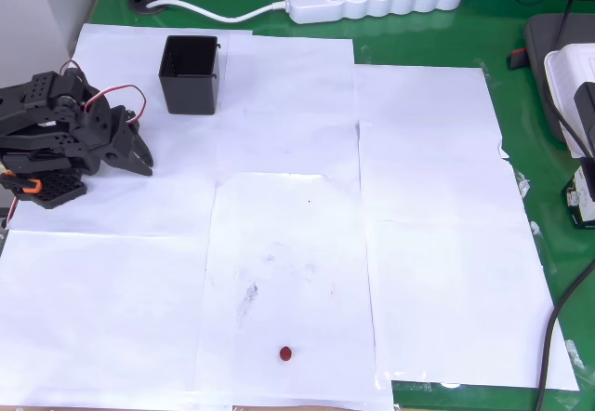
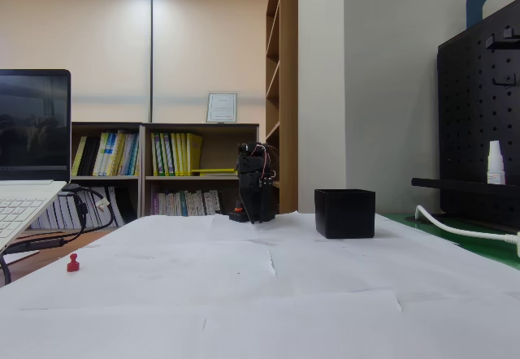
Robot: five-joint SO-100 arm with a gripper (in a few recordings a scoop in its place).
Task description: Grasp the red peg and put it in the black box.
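- Dark-red, rounded red peg point(image 1: 286, 353) on white paper sheets point(image 1: 279, 244) near the bottom edge of the overhead view, alone and untouched; in the fixed view, red peg point(image 2: 72, 263) at far left, standing upright on a slightly wider foot.
- Long axis of the peg vertical, head up, judged from the fixed view; from overhead a mere round dot, hence no sideways heading to report.
- Black box point(image 1: 191, 74) near the top left of the overhead view, mouth upward, thin walls upright, just beside the folded arm; in the fixed view, black box point(image 2: 345, 213) to the right of the arm.
- Black arm point(image 1: 56, 137) folded compactly at the left edge of the paper, probably a rest pose, well apart from the peg.
- Gripper point(image 1: 138, 153) pointing toward the paper's middle, fingers drawn together to a point, nothing between them.
- Paper sheets covering the green worktop point(image 1: 539, 337), probably as a plain, bright ground against which the tiny peg stands out.
- Peg and box well apart, at opposite ends of the paper: a long reach first, then a carry back toward the arm's own side.
- Task judged not yet begun.
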